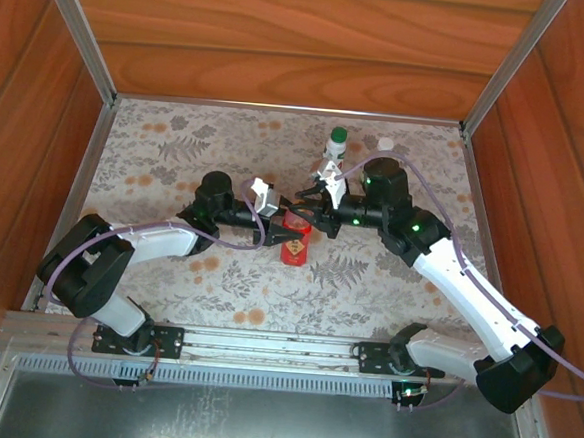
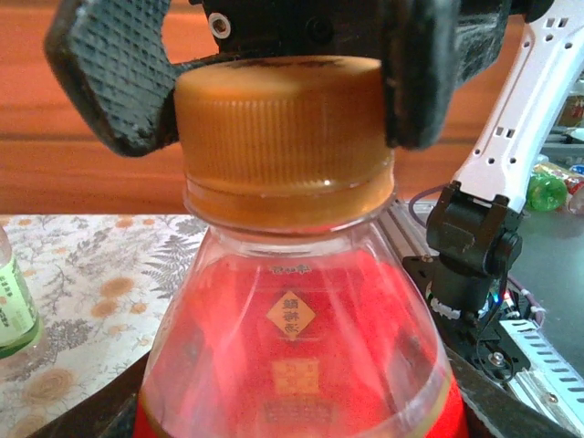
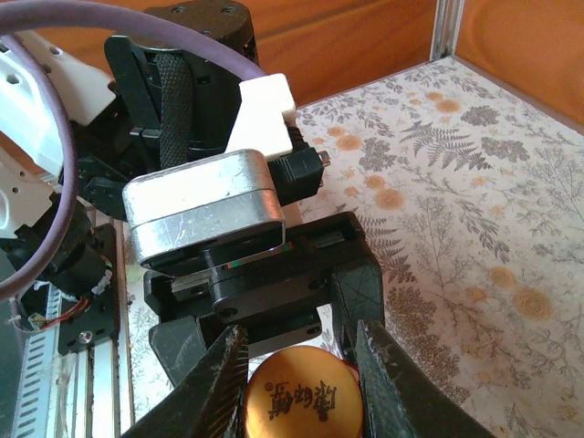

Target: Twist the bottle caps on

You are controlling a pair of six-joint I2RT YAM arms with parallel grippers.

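the right fingers (image 2: pixel 119 82) are clamped on the orange-red cap (image 2: pixel 285 128), which sits on the neck of the red bottle (image 2: pixel 292 356) near the middle of the surface (image 3: pixel 474 210); the left fingers (image 3: pixel 388 383) flank that bottle, but i cannot tell whether they press it; if they don't, the bottle may spin with the cap, and a tilted cap could cross-thread; further right stand a green-capped bottle (image 1: pixel 335 147) and a loose white cap (image 1: pixel 385 143); the orange-red cap's top carries dark chinese characters, the red bottle a diamond emblem, both too blurred to read
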